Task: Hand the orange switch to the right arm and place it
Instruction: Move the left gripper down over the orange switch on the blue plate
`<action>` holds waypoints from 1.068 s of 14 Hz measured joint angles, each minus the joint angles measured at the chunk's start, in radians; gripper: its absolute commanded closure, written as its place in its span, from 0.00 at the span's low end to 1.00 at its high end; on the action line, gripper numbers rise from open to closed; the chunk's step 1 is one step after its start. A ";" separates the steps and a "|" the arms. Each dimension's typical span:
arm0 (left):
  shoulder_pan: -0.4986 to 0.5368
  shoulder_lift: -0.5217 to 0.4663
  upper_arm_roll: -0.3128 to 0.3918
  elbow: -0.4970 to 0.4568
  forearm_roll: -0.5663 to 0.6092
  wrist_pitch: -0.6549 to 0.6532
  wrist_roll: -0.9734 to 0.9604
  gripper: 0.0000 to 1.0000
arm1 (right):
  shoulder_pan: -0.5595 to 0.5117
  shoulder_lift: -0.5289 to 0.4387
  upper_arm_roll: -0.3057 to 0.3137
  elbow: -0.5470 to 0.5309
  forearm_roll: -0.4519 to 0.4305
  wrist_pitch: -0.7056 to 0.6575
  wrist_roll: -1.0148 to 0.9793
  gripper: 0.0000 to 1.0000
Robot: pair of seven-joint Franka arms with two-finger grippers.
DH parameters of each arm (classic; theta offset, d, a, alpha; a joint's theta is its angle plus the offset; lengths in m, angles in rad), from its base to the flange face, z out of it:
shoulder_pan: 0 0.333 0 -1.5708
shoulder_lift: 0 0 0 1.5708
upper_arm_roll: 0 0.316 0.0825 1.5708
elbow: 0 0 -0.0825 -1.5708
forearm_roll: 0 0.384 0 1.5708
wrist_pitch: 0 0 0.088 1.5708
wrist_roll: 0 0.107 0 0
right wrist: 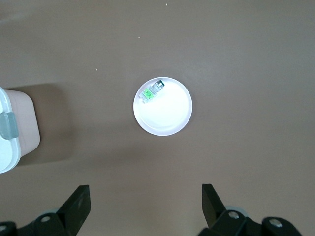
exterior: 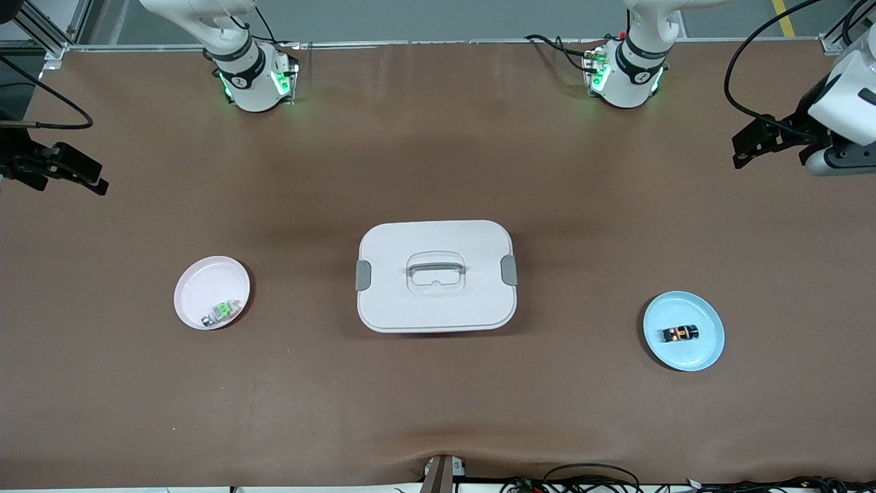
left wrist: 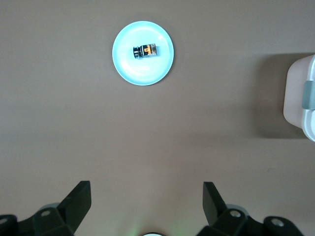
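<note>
Brown surface (exterior: 438,137): orange switch (exterior: 679,333) lying in blue dish (exterior: 705,356), toward left arm's end. Left pincer (exterior: 746,147), right pincer (exterior: 79,174) both released, parked high. Risk: tiny switch slipping at handover.

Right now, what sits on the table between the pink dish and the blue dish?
In the front view, a white lidded box with a grey handle stands between the pink dish and the blue dish; otherwise that stretch is bare brown table.
</note>
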State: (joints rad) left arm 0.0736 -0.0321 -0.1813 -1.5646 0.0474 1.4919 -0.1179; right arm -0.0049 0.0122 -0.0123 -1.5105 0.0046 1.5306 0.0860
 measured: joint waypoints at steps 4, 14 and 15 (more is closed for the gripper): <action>0.038 0.065 0.001 -0.001 0.000 0.010 0.014 0.00 | -0.032 0.011 -0.006 -0.002 0.000 -0.013 -0.003 0.00; 0.092 0.241 0.001 -0.007 0.000 0.216 0.073 0.00 | -0.031 0.015 0.000 0.007 0.002 -0.081 -0.003 0.00; 0.098 0.262 0.001 -0.008 0.000 0.240 0.082 0.00 | -0.031 0.015 0.000 0.007 0.007 -0.085 -0.003 0.00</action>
State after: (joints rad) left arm 0.1713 0.2295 -0.1799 -1.5725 0.0475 1.7323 -0.0364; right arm -0.0364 0.0276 -0.0121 -1.5033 0.0119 1.4460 0.0834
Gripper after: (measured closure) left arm 0.000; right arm 0.000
